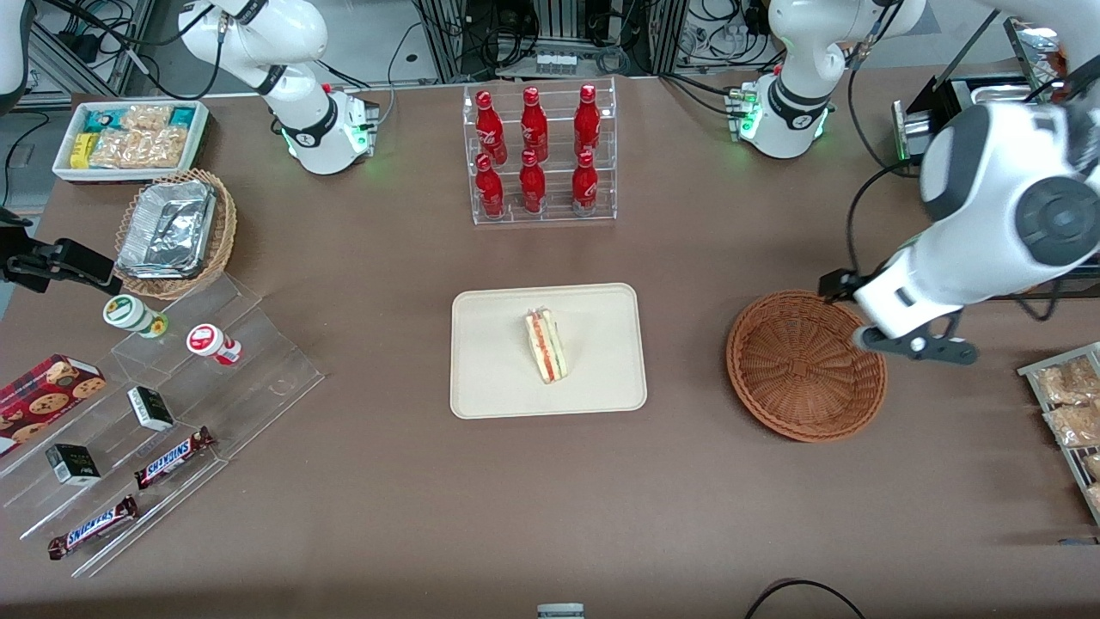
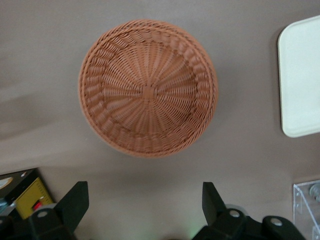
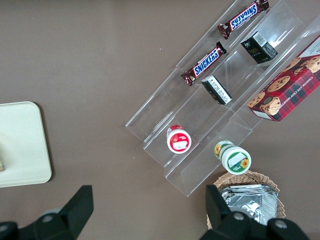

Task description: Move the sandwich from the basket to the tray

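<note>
The sandwich [image 1: 546,346], a wrapped wedge with red, green and yellow layers, lies on the cream tray [image 1: 490,378] at the middle of the table. The reddish-brown wicker basket [image 1: 805,365] stands empty beside the tray, toward the working arm's end. My left gripper [image 1: 916,343] hangs above the table at the basket's rim, on the side away from the tray. In the left wrist view its fingers [image 2: 75,200] stand wide apart with nothing between them, so the gripper [image 2: 145,195] is open, with the basket [image 2: 148,88] and a tray edge [image 2: 300,75] below.
A clear rack of red bottles [image 1: 537,155] stands farther from the camera than the tray. A stepped acrylic display with Snickers bars [image 1: 172,457], a tan basket of foil trays [image 1: 172,230] and a white snack box [image 1: 131,137] lie toward the parked arm's end. Snack bags [image 1: 1070,404] lie near the working arm.
</note>
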`<state>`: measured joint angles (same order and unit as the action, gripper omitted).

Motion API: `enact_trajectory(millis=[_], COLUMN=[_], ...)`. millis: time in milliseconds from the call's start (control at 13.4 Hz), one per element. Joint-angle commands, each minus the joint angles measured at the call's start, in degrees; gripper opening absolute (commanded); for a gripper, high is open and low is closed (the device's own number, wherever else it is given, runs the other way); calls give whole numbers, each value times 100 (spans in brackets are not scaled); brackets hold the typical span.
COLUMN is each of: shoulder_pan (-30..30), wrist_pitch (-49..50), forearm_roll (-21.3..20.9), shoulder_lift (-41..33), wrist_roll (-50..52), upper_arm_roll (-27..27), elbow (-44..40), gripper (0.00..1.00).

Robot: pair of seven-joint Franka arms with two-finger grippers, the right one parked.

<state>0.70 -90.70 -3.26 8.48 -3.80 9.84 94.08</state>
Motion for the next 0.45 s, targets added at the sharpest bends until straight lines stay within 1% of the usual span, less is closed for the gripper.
enact_trajectory(millis=[0, 372], shoulder_pan=[264, 282], wrist_pitch=[455, 580], forearm_roll=[53, 45], shoulder_lift=[-540, -918], wrist_roll=[-558, -595], upper_arm_roll=[106, 80], elbow=[41, 5], gripper=[100, 100])
